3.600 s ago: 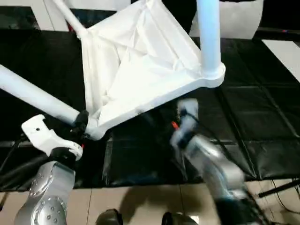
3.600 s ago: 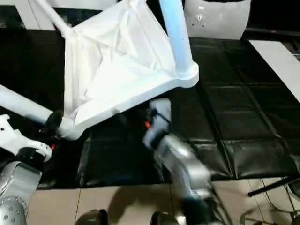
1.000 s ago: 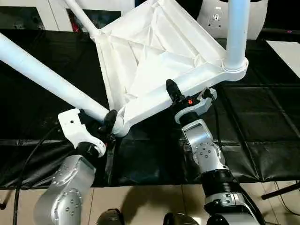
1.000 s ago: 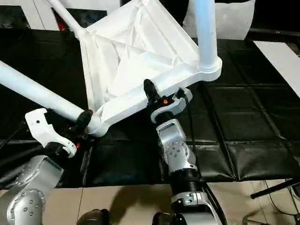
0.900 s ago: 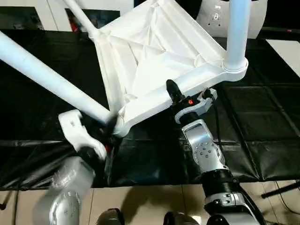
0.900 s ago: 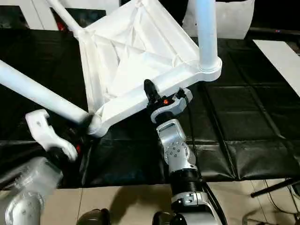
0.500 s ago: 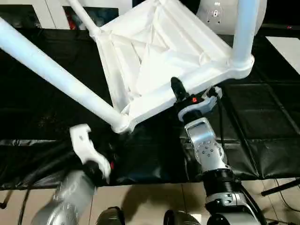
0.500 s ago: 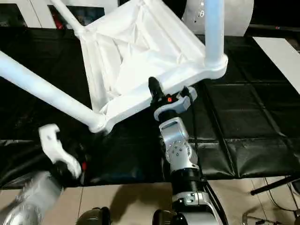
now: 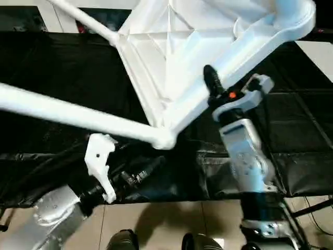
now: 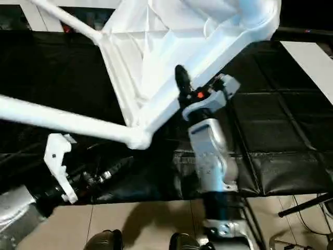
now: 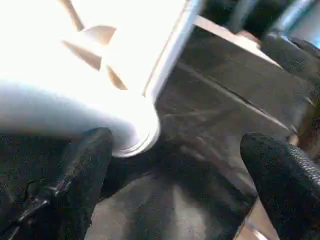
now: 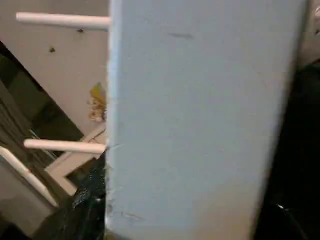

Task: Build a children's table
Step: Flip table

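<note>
Right gripper (image 9: 217,92) clamped on tabletop (image 9: 208,39) rim, left gripper (image 11: 175,165) spread wide beside leg (image 9: 67,112); advise steadying before tilting further.

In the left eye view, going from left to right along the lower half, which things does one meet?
Left silver forearm → left claw, open, black fingers → rounded corner socket of the white plastic ribbed tabletop → right silver forearm.

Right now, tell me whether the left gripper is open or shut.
Open. In the left wrist view the left gripper has its two black fingers spread wide apart, with the table leg beyond them, not clamped.
</note>
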Controlling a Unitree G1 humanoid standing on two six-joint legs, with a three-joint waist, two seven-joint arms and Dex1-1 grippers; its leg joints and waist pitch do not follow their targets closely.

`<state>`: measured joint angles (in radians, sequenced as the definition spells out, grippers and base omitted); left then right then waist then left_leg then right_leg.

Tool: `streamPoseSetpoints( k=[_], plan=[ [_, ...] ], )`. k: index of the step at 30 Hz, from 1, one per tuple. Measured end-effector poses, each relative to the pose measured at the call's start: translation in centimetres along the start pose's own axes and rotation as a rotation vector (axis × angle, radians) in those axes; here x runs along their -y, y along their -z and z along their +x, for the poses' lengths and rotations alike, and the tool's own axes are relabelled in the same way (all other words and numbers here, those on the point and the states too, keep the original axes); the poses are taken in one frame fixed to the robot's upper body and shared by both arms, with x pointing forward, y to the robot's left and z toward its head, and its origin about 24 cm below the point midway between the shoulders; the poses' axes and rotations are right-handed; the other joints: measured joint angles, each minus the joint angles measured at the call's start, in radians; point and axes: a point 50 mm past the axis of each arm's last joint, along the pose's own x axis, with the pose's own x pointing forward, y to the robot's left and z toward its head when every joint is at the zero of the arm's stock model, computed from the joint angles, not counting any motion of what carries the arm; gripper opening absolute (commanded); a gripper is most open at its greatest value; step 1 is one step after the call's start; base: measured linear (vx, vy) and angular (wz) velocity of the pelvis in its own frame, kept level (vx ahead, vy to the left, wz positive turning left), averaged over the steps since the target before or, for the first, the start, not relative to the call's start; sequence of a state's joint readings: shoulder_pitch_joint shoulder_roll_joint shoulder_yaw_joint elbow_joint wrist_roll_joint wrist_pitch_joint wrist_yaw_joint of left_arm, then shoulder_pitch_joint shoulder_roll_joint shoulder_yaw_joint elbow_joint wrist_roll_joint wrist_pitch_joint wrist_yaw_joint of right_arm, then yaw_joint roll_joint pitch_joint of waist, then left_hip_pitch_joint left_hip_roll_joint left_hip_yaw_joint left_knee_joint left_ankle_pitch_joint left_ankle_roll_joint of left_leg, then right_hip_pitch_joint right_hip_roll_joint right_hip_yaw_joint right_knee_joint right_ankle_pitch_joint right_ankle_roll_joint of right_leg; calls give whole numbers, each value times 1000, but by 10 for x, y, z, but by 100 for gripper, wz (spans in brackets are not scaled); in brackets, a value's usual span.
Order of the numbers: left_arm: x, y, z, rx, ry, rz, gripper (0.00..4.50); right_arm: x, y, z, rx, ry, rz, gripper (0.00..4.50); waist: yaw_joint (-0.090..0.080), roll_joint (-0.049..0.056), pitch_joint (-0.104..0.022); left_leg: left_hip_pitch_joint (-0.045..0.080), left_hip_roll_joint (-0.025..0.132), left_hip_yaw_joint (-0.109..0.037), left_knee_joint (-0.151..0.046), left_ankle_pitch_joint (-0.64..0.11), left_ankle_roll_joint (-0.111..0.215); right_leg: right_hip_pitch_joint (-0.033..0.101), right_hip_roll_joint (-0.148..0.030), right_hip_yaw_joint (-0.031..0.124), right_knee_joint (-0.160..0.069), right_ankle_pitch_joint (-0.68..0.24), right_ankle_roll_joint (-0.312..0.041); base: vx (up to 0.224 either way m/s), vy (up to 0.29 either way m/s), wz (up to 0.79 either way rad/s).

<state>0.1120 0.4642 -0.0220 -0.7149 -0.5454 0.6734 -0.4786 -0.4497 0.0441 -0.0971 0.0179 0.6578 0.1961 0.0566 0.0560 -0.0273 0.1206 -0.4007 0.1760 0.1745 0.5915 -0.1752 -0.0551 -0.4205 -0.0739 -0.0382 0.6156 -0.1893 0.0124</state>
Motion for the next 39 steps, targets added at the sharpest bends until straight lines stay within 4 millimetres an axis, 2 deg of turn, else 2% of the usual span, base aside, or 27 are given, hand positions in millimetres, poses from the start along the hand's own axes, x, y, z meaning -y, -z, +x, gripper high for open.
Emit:
streamPoseSetpoints(
  k=[4,14,17,23,28,33,39],
  plan=[
    [3,-14,3,36,39,62,450,-2,-7,-5,11,16,-104,188,-1,0,0,0,0,0,0,3,-2,0,0,0,1,2,0,0,0,0],
    [7,-18,8,12,69,88,450,-1,-18,-9,51,113,-288,188,2,0,0,0,0,-2,4,7,-5,1,0,0,4,5,1,0,0,0],
    [4,-28,13,38,36,143,450,4,-26,-10,72,157,-399,188,5,-1,0,0,0,-2,7,7,-5,2,-1,0,6,5,3,0,0,0],
    [-3,-46,15,68,15,256,450,11,-35,-14,92,219,-521,188,-6,-7,-4,1,0,-2,11,7,-6,1,-1,1,11,4,5,0,0,0],
    [-13,-73,13,85,-22,435,450,14,-38,-15,69,228,-585,188,-25,-11,-7,1,0,-3,12,8,-7,1,-1,1,13,5,5,0,0,0],
    [-17,-108,6,106,-17,657,450,8,-38,-14,22,190,-670,188,-26,-17,-8,1,1,-4,12,9,-9,0,1,1,15,5,5,0,0,0],
    [-15,-164,-2,292,-95,886,450,5,-40,-12,-35,181,-726,188,-26,-27,-10,1,1,-4,16,9,-9,1,1,1,15,6,4,0,0,0]
  ],
)
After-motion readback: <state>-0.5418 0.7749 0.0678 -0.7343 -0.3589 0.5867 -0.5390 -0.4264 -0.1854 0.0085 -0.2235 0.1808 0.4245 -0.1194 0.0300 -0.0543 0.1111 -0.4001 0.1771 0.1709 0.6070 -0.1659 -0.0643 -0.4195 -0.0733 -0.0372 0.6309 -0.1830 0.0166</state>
